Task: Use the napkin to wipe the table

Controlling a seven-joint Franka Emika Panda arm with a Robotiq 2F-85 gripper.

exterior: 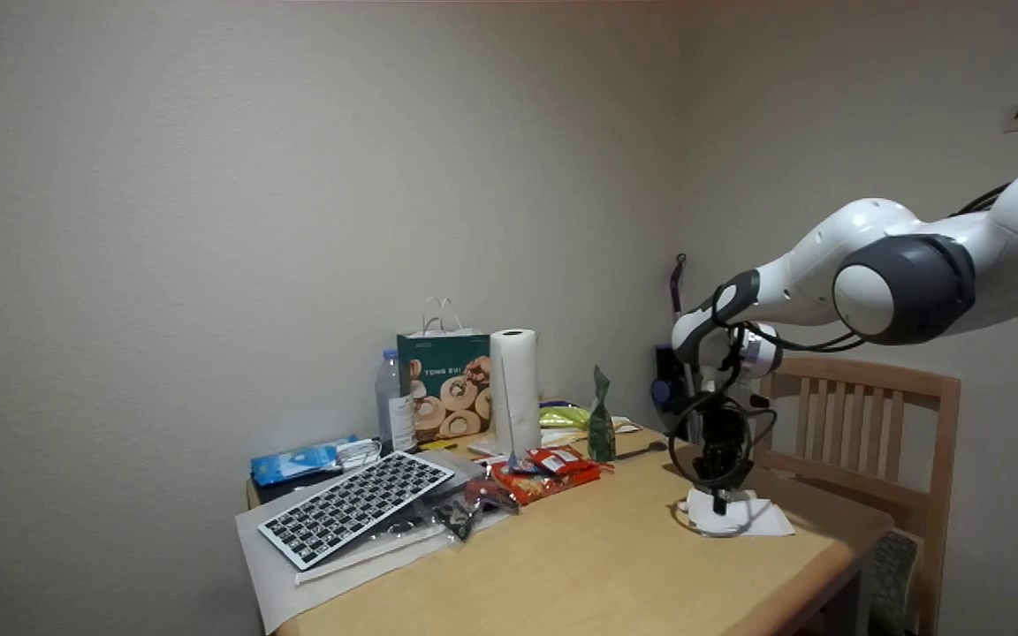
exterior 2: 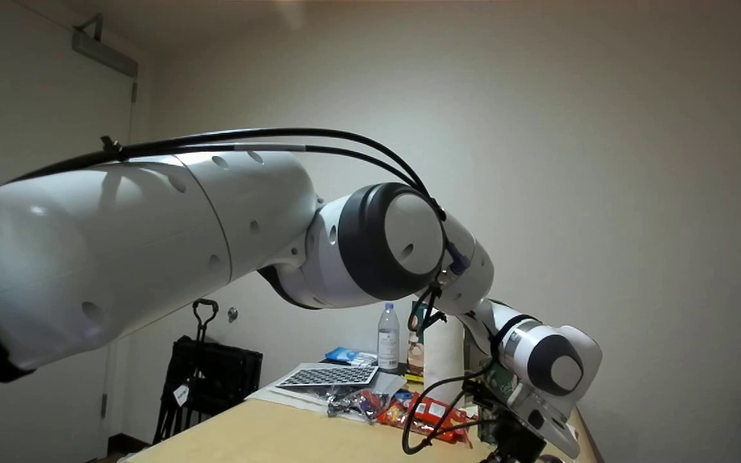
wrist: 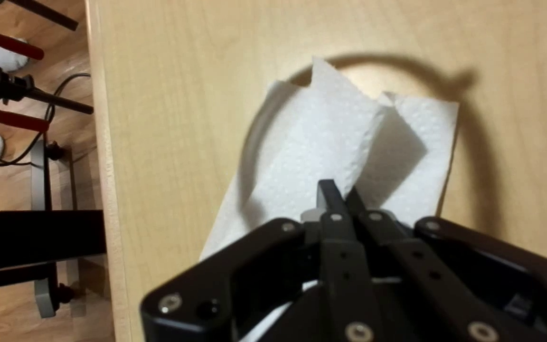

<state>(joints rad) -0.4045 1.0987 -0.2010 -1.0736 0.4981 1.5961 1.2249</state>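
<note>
Wrist view: you've got the gripper (wrist: 343, 191) clenched on the white paper napkin (wrist: 318, 137), folds spread ahead of the jaws, tan wooden table (wrist: 174, 152) right beneath!

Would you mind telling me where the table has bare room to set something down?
Bare table lies between the red packets and the napkin, and from the napkin to the table's edge in the wrist view. It is crowded around the keyboard, bottle, paper bag and paper-towel roll.
</note>
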